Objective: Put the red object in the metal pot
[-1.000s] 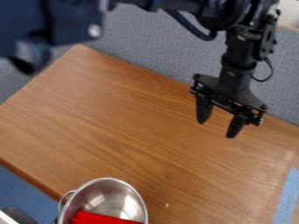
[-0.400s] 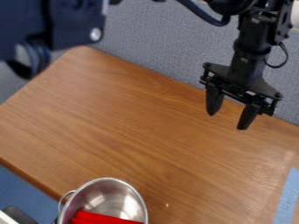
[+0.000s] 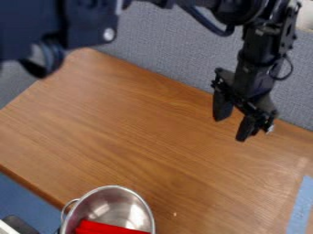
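The black gripper [image 3: 246,114], fingers spread and empty, has rolled since a second ago. Far below them, the bright red block [image 3: 95,222] already sits inside the shiny steel pot [image 3: 110,213]; placement looks finished.

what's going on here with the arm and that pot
A robot arm's gripper hangs open and empty over the far right of the wooden table, pointing down. The metal pot sits at the near edge, well away from it, with the red object already inside. Nothing is being held.
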Robot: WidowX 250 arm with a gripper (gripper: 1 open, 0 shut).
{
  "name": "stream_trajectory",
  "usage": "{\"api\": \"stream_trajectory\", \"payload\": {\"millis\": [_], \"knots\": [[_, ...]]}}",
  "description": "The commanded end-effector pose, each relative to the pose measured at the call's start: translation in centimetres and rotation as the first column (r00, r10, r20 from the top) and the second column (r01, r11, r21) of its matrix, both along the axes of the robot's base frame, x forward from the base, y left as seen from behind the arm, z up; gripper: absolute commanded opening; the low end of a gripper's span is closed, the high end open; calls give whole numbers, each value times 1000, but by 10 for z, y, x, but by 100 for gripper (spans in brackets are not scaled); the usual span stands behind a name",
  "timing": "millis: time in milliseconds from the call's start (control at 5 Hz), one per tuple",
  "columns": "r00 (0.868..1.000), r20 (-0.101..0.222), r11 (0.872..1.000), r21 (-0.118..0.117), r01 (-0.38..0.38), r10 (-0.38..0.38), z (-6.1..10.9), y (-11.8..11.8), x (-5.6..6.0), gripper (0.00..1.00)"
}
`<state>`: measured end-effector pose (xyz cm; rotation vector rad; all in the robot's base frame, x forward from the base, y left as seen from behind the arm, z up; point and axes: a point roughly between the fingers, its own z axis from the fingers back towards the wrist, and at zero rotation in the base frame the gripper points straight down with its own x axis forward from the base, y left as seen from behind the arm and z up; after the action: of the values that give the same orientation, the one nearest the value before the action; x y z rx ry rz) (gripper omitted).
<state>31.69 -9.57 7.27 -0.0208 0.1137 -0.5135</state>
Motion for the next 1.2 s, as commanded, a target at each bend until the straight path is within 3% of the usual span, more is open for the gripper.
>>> {"api": "stream_trajectory", "payload": {"millis": [0,200,400,600,800,1000], "knots": [[989,42,989,-33,142,-141,23,-8,3,0],[960,36,959,-49,279,-277,30,-18,8,100],[891,72,888,-74,453,-449,35,-43,4,100],[881,50,874,-111,473,-471,55,-69,9,100],[844,20,834,-140,533,-536,70,-103,32,0],[890,9,877,-166,451,-456,50,-109,49,100]]}}
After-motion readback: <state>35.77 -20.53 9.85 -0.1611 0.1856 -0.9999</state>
